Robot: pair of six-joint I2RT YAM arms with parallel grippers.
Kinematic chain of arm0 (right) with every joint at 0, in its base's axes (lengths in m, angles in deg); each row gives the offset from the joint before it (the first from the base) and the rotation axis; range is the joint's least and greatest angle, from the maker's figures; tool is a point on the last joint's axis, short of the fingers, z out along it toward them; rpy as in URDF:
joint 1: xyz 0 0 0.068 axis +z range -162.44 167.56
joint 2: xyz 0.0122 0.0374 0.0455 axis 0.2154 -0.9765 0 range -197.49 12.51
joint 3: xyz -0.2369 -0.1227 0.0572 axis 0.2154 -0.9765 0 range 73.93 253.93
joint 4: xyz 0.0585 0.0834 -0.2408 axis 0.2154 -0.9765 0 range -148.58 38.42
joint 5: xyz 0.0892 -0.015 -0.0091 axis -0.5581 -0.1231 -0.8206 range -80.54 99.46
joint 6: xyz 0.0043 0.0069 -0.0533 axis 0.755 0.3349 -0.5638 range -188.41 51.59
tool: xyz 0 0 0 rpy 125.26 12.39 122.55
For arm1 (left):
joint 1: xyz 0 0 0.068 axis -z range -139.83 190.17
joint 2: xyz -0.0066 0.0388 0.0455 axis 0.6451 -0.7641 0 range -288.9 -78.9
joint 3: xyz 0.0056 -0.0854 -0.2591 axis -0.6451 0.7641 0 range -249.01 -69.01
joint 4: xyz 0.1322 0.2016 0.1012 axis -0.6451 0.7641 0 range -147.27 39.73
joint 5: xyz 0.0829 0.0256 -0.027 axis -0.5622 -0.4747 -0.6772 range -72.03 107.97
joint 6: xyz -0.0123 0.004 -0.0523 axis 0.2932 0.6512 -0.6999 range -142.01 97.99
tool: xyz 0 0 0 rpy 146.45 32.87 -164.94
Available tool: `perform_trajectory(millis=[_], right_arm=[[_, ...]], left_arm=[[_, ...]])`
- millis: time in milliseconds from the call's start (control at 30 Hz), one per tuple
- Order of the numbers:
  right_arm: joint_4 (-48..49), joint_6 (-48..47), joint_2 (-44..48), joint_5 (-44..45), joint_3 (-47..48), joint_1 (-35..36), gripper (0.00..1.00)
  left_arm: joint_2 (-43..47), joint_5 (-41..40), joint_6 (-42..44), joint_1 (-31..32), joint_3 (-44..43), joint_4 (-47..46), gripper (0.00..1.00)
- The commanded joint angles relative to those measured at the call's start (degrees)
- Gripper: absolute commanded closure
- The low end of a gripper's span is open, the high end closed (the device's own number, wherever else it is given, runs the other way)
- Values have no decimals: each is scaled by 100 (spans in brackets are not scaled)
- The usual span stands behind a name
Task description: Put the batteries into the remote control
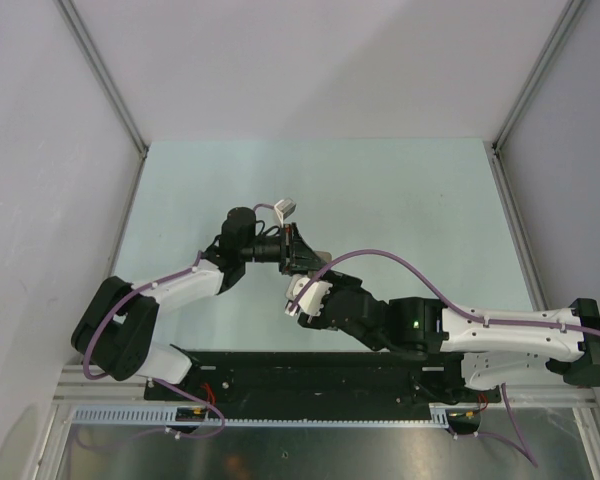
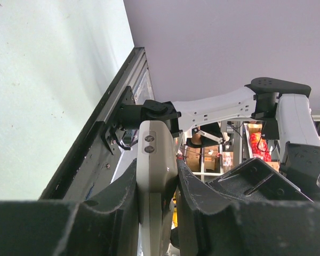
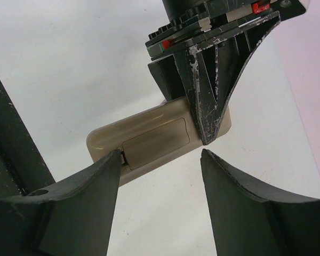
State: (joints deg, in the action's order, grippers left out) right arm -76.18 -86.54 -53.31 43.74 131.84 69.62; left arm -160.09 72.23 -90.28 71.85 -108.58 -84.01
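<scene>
Remote control (image 3: 104, 136) — a slim, pale plastic handset — hangs above the pale green table (image 1: 410, 200), clamped in the left gripper (image 2: 157, 197). Right gripper (image 3: 160, 157) stands open and empty, one fingertip (image 3: 109, 165) at the rectangular back cover (image 3: 154, 141) edge. Push the cover along the handset — gently, without twisting.

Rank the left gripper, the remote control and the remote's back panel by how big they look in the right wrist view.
1. left gripper: largest, though cut off by the frame's top and nearer the camera.
2. remote control: partly hidden behind that gripper.
3. back panel: plainly smallest.
</scene>
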Motion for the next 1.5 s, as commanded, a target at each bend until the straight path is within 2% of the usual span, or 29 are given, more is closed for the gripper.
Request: perform_trajectory(millis=[0, 1033, 1233, 1400, 1467], right_arm=[[280, -235, 61, 676, 124, -147, 35], [324, -270, 157, 747, 150, -208, 35], [211, 28, 561, 238, 229, -155, 23], [-308, 459, 588, -526, 458, -112, 28], [-466, 521, 544, -563, 458, -94, 30]], left_arm=[[270, 630, -11, 216, -165, 81, 100], [253, 489, 288, 251, -182, 415, 100], [156, 428, 341, 216, -191, 486, 100], [156, 401, 332, 224, -252, 556, 100], [173, 366, 288, 216, -279, 556, 100]])
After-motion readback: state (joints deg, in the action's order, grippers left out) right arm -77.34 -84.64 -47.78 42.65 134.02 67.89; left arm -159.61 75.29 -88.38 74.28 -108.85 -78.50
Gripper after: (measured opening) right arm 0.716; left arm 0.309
